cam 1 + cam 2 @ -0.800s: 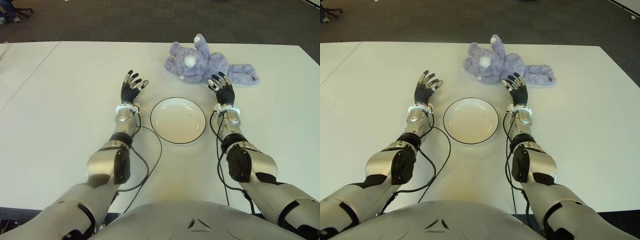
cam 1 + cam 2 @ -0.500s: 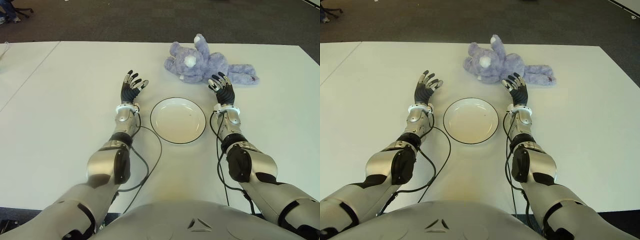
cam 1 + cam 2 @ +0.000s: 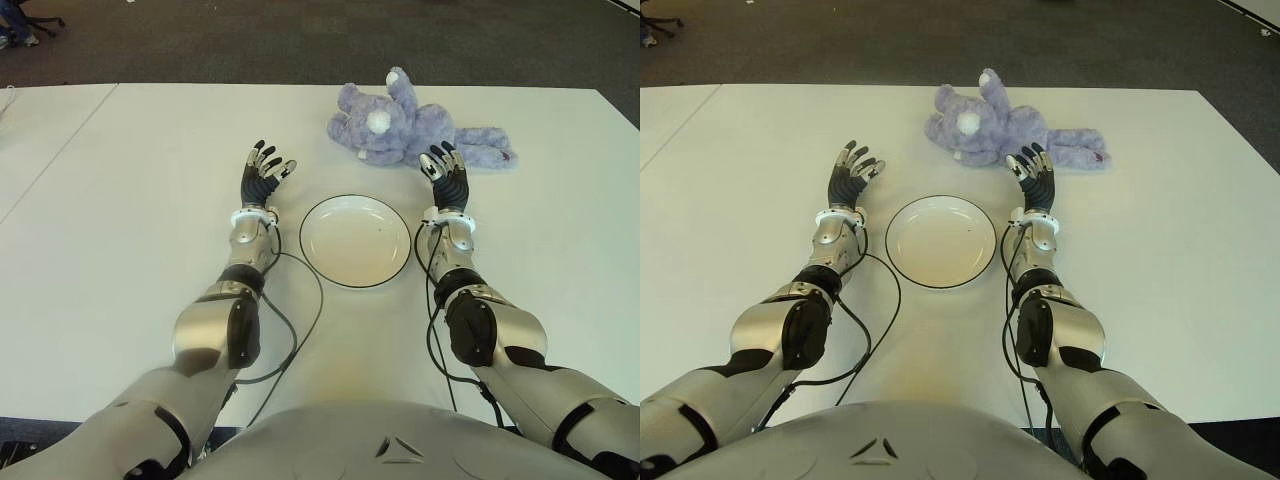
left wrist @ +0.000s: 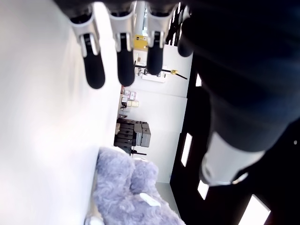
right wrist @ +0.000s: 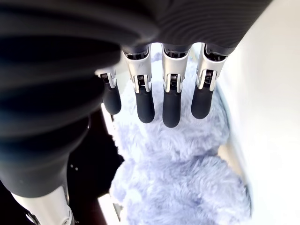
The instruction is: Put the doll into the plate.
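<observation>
A fuzzy lavender doll (image 3: 405, 127) lies on its side on the white table, beyond the plate and to its right. The round white plate (image 3: 357, 240) with a dark rim sits empty between my two forearms. My right hand (image 3: 445, 172) is open just in front of the doll's body, its spread fingers (image 5: 171, 103) pointing at the purple fur (image 5: 178, 173) and holding nothing. My left hand (image 3: 264, 172) is open to the left of the plate, holding nothing. The doll (image 4: 129, 197) shows close at the bottom of the left wrist view.
The white table (image 3: 120, 200) spreads wide to the left and right of my arms. Black cables (image 3: 300, 320) trail from both forearms across the table near the plate. Dark carpet (image 3: 300, 40) lies beyond the far edge.
My right hand has risen slightly and opened a little wider. The left hand, plate and doll have stayed where they were.
</observation>
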`<action>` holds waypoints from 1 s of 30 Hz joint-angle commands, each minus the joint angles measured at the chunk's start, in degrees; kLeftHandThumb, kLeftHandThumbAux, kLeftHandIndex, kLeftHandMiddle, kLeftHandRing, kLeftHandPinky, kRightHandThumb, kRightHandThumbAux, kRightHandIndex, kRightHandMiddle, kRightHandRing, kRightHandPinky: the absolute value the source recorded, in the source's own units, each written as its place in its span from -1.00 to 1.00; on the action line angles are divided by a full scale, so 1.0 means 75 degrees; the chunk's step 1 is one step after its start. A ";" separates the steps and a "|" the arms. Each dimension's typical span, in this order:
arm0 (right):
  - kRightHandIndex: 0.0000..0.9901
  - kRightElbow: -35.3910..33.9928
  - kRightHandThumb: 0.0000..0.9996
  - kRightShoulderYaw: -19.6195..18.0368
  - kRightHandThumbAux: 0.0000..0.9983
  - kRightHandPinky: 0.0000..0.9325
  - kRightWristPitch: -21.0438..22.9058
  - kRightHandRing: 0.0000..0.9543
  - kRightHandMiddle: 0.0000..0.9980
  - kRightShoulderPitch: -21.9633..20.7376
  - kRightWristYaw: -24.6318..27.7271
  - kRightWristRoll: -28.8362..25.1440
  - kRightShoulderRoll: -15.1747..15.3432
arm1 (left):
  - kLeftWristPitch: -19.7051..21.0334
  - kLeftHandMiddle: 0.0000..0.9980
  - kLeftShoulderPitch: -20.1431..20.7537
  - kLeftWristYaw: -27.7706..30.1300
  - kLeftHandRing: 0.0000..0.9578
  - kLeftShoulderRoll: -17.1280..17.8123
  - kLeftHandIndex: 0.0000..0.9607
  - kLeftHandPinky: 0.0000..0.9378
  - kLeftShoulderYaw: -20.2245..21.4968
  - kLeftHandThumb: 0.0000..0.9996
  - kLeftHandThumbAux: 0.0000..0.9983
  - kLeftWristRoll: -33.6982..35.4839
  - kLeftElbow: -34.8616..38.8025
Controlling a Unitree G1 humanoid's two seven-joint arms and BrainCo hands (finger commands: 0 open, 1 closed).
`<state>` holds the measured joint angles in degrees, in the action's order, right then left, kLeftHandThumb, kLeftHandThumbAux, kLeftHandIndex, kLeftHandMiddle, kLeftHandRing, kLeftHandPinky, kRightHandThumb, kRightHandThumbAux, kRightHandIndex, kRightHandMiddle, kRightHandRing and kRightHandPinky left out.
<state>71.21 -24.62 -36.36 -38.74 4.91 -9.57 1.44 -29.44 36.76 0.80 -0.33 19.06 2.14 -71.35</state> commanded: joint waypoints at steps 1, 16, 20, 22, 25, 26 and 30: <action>-0.73 0.0389 -0.71 -0.0255 0.43 -0.56 0.0033 -0.62 -0.65 0.0298 0.0087 -0.0394 -0.0429 | 0.0790 -0.69 -0.1497 -0.0239 -0.56 -0.0223 -0.89 -0.43 -0.0028 -0.87 0.61 -0.0056 -0.0822; -0.90 0.0310 -0.66 -0.0051 0.25 -0.81 0.0001 -0.84 -0.84 -0.0548 -0.0242 -0.0121 -0.0127 | 0.0862 -0.68 -0.1453 -0.0200 -0.58 -0.0230 -0.89 -0.48 0.0023 -0.88 0.59 -0.0005 -0.0832; -0.92 0.0323 -0.66 0.0038 0.23 -0.80 -0.0054 -0.85 -0.86 -0.0573 -0.0215 -0.0038 -0.0070 | 0.0889 -0.69 -0.1424 -0.0204 -0.57 -0.0235 -0.89 -0.46 0.0041 -0.88 0.59 0.0009 -0.0837; -0.93 0.0339 -0.66 0.0121 0.22 -0.82 -0.0073 -0.88 -0.88 -0.0535 -0.0173 0.0042 -0.0040 | 0.0877 -0.69 -0.1412 -0.0179 -0.58 -0.0239 -0.89 -0.46 0.0063 -0.87 0.60 0.0032 -0.0836; -0.95 0.0370 -0.66 0.0212 0.21 -0.84 -0.0058 -0.89 -0.89 -0.0484 -0.0175 0.0139 -0.0001 | 0.0884 -0.69 -0.1395 -0.0155 -0.59 -0.0243 -0.89 -0.49 0.0084 -0.87 0.61 0.0052 -0.0838; -0.95 0.0380 -0.67 0.0241 0.20 -0.85 -0.0050 -0.90 -0.90 -0.0471 -0.0186 0.0168 0.0012 | 0.0890 -0.70 -0.1389 -0.0151 -0.59 -0.0244 -0.89 -0.49 0.0088 -0.88 0.61 0.0055 -0.0839; -0.96 0.0412 -0.69 0.0446 0.19 -0.88 0.0003 -0.93 -0.92 -0.0468 -0.0382 0.0366 0.0096 | 0.0922 -0.70 -0.1368 -0.0174 -0.58 -0.0242 -0.89 -0.46 0.0087 -0.90 0.61 0.0045 -0.0845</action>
<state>72.75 -22.95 -37.70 -41.77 3.44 -8.78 1.58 -29.44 36.82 0.80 -0.35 19.15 2.22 -70.80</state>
